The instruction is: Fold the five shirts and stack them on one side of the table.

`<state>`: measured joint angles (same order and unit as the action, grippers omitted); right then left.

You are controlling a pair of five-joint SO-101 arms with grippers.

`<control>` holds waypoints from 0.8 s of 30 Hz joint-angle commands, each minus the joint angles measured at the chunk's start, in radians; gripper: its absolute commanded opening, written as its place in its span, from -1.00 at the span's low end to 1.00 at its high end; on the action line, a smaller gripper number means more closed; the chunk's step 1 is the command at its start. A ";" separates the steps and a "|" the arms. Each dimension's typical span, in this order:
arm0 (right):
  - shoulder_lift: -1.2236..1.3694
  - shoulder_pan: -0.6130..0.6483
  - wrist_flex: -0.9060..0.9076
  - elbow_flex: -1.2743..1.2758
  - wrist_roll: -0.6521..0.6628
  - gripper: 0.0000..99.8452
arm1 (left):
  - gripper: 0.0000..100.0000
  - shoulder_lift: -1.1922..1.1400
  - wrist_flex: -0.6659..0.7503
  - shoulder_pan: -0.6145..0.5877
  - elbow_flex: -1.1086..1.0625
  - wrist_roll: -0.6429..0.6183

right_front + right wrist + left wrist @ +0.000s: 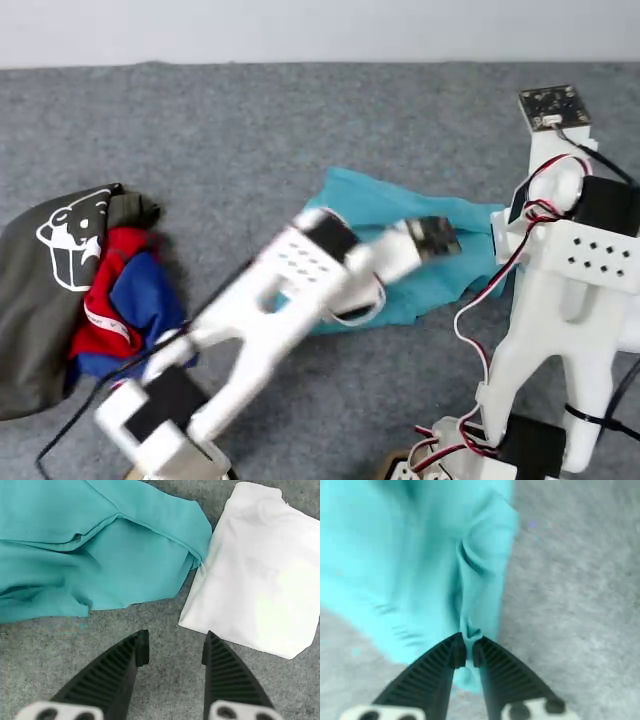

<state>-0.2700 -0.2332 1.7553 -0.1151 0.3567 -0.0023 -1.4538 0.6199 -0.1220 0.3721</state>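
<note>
The left arm [262, 300] and right arm [560, 300] were white with black blocks [172, 398]. The right arm had red and white wires [493, 282] and little round holes [600, 256]. The jaws were black and ridged.

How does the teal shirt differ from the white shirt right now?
The teal shirt lies rumpled and unfolded; the white shirt is folded into a neat rectangle. The left pincer pinches the teal shirt's edge; nothing holds the white shirt. Both rest on the grey table.
</note>
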 commanded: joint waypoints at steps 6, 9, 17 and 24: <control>-0.030 -0.002 0.038 0.086 -0.003 -0.65 | -0.97 0.404 0.049 -0.137 0.168 0.009; -0.030 -0.002 0.038 0.135 -0.003 -0.65 | -0.97 0.459 0.044 -0.187 0.246 0.009; -0.030 0.027 0.038 0.230 -0.003 -0.65 | -0.97 0.535 0.043 -0.399 0.400 0.009; -0.028 0.246 -0.031 0.410 -0.009 -0.65 | -0.97 0.598 0.034 -0.543 0.450 0.009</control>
<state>-0.2700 -0.0844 1.7476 0.2486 0.3552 0.5470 -1.4339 0.1258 0.2800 0.3767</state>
